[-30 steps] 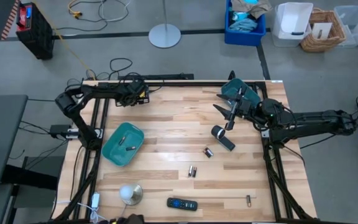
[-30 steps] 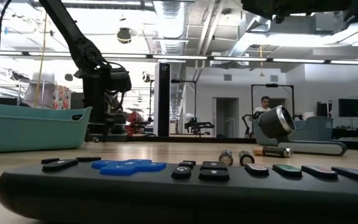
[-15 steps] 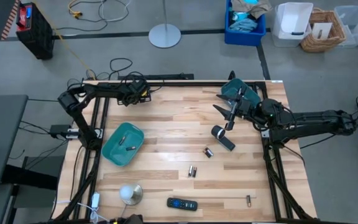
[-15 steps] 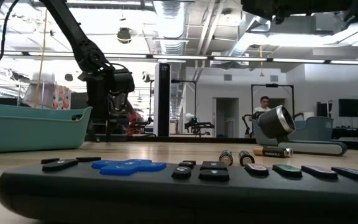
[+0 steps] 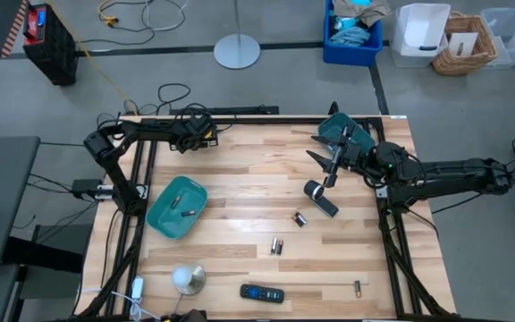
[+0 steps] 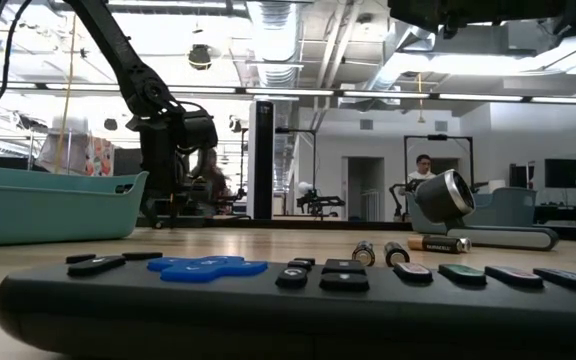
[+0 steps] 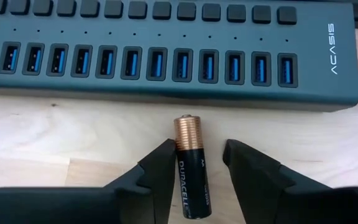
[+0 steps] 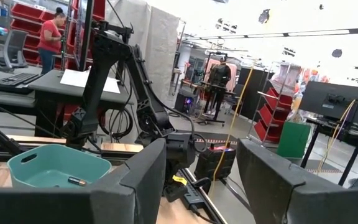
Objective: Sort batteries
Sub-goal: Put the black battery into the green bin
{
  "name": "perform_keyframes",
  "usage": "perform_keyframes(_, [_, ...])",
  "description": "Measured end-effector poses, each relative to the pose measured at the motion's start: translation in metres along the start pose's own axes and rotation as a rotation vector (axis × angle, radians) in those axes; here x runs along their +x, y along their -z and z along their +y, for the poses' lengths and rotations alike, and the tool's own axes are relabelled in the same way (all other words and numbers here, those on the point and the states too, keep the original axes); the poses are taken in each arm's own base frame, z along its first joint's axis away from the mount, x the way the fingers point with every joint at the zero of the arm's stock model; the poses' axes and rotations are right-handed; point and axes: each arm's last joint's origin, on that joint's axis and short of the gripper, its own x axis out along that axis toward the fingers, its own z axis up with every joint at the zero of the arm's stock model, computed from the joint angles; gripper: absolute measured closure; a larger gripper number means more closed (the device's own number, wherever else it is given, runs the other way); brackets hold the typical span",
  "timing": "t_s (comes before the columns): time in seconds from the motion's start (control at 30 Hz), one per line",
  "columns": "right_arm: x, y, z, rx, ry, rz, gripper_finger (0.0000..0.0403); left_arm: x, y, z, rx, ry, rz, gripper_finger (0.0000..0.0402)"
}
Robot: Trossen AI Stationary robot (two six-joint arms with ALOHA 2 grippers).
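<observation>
Left gripper (image 7: 194,163), far-left table corner: jaws partly open, straddling black-and-copper cylindrical battery (image 7: 190,165), not yet visibly clamping. Battery lying flat on pale wooden table (image 7: 55,134), copper end toward dark grey multi-port USB hub (image 7: 166,56).

Closing advice: centring on the black body, squeezing evenly, lifting straight, clearing the hub.

Right gripper (image 5: 333,167), hanging over the far-right table area: jaws standing wide, holding nothing.

Teal plastic tray (image 5: 177,207): holding sorted cells. Other small batteries (image 5: 276,246) lying mid-table.
</observation>
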Motion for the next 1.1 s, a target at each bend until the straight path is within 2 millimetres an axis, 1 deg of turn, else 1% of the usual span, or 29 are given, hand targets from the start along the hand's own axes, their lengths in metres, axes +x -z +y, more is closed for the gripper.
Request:
perform_keyframes(0.8, [0.0, 0.0, 0.0, 0.001, 0.0, 0.0, 0.0188, -0.0003, 0.0012, -0.0004, 0.017, 0.006, 0.01, 0.0265])
perform_keyframes(0.93, [0.0, 0.0001, 0.0, 0.001, 0.0, 0.001, 0.0188, -0.0021, 0.0045, -0.0031, 0.035, 0.009, 0.006, 0.028])
perform_keyframes(1.1, [0.0, 0.0001, 0.0, 0.001, 0.0, 0.001, 0.0188, -0.0048, 0.0093, -0.0072, 0.056, 0.018, 0.001, 0.0322])
